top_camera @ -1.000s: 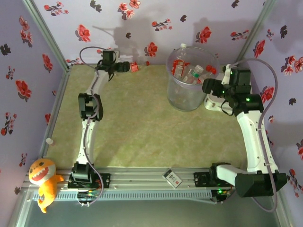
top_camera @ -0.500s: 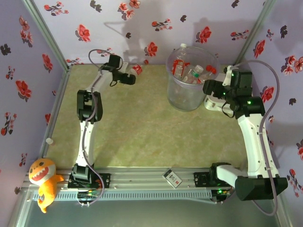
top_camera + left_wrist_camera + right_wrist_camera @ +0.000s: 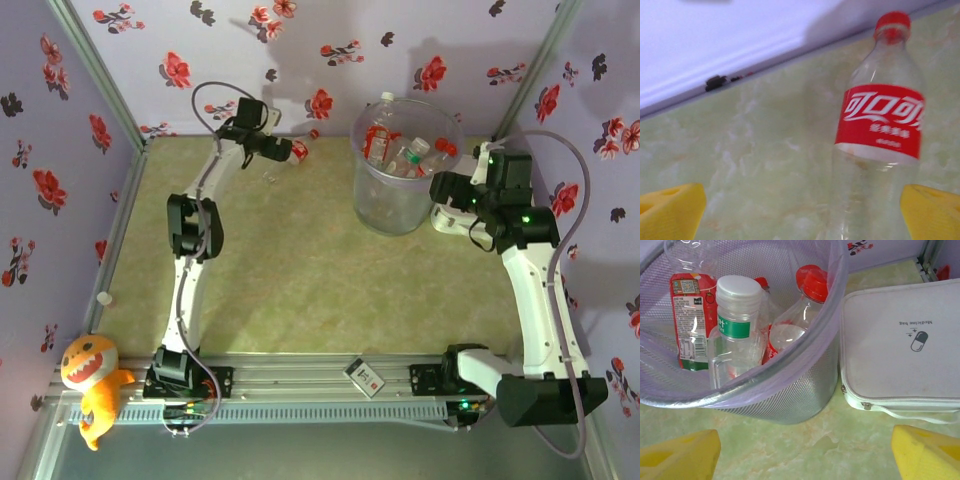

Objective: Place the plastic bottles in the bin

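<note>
My left hand (image 3: pixel 802 212) is open, fingers either side of a red-capped bottle (image 3: pixel 875 145) lying by the far wall, well left of the bin (image 3: pixel 400 210). Bare surface (image 3: pixel 300 260) lies between them. My right hand (image 3: pixel 802 455) hangs open at the bin's right edge, above a white case (image 3: pixel 900 355). More bottles (image 3: pixel 735 335) sit in the bin.
</note>
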Action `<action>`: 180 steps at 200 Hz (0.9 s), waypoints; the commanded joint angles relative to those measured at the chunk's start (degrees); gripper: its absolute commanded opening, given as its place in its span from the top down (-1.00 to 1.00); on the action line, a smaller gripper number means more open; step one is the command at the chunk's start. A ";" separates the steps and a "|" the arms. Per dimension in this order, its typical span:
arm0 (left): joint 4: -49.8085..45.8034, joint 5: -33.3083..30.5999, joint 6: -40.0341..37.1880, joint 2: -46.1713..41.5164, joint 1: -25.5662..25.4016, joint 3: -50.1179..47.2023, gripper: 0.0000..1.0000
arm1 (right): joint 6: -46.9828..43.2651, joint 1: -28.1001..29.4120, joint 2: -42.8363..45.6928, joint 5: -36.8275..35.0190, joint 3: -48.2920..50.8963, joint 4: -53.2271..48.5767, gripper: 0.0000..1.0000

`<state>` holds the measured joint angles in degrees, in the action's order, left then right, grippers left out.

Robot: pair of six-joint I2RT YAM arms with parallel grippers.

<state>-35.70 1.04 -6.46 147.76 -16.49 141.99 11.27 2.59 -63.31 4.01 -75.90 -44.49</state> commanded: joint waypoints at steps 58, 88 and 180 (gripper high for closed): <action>-8.72 1.87 -0.72 3.12 -2.70 0.07 -0.94 | -0.46 -0.48 3.05 -1.64 1.09 -1.09 -0.78; -9.72 2.70 -0.27 3.07 -3.37 -1.53 -0.91 | -0.29 -0.48 4.20 -1.89 1.46 -1.47 -0.78; -9.84 3.79 0.65 0.99 -4.66 -5.17 -0.44 | -0.06 -0.48 7.71 -2.17 2.07 -4.08 -0.78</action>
<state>-44.16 3.68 -6.04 150.17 -20.38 137.86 10.94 2.59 -56.95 2.90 -74.17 -46.76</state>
